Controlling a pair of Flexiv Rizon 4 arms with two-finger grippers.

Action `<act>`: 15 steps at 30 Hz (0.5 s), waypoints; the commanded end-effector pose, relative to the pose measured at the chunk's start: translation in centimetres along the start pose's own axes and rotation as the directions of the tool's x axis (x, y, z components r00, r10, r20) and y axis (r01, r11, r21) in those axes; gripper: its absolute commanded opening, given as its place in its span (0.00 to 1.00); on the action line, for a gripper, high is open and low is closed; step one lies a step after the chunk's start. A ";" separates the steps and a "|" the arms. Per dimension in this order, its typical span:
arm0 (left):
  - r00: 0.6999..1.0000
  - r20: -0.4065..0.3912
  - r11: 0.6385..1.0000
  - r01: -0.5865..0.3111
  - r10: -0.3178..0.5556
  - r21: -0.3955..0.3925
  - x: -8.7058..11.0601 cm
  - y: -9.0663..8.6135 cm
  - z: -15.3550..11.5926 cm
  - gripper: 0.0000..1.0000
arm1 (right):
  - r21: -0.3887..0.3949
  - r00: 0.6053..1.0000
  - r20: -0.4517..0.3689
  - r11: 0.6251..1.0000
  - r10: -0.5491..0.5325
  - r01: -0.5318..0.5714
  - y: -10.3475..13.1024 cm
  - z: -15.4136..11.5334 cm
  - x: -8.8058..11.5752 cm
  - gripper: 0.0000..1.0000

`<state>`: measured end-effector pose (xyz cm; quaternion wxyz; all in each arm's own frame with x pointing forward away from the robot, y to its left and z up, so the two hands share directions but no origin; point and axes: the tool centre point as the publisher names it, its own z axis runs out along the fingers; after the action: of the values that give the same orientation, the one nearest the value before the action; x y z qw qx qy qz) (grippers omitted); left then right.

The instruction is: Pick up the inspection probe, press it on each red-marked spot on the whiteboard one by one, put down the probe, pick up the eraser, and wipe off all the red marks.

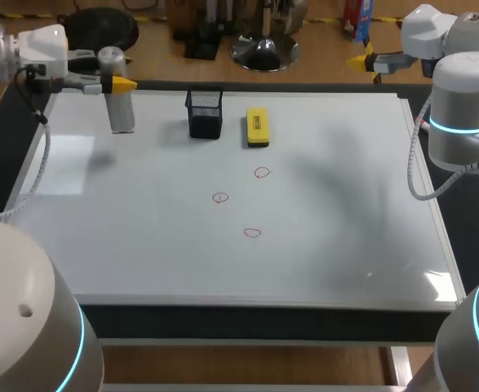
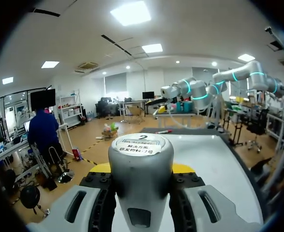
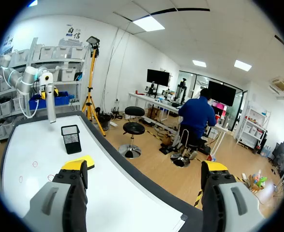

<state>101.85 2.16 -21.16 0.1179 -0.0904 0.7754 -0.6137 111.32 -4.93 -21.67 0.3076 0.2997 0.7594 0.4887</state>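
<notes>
Obs: left gripper (image 1: 118, 82) clamped on the grey cylindrical inspection probe (image 1: 121, 104), which is held upright over the far-left corner of the white whiteboard (image 1: 345, 237). Right gripper (image 3: 144, 176) has its fingers spread with nothing between, off the far-right corner.

Step in hand: first press. Carry the probe to the three red ring marks (image 1: 220, 197) mid-board, keep it vertical, and descend squarely on each ring.

Black mesh pen cup (image 1: 205, 113) stands at the far edge, with the yellow block eraser (image 1: 257, 128) just beside it. Cup contents not discernible.

Left pincer (image 2: 142, 168) clenched, right pincer (image 3: 144, 166) spread
</notes>
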 end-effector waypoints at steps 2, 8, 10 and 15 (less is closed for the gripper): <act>0.999 0.048 1.000 0.001 0.000 -0.011 0.6 0.1 -0.4 0.00 | 0.001 1.000 -0.001 1.000 0.000 0.000 0.0 0.0 0.0 1.00; 0.998 0.070 1.000 -0.010 0.011 -0.023 0.5 0.0 -0.6 0.00 | 0.001 1.000 -0.001 1.000 0.000 0.000 0.0 0.0 0.0 1.00; 0.998 0.070 1.000 -0.010 0.011 -0.023 0.5 0.0 -0.6 0.00 | 0.001 1.000 -0.001 1.000 0.000 0.000 0.0 0.0 0.0 1.00; 0.998 0.070 1.000 -0.010 0.011 -0.023 0.5 0.0 -0.6 0.00 | 0.001 1.000 -0.001 1.000 0.000 0.000 0.0 0.0 0.0 1.00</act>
<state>101.40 2.60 -21.15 0.1439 -0.1084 0.7791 -0.6004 111.32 -4.93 -21.68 0.3076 0.2997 0.7594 0.4887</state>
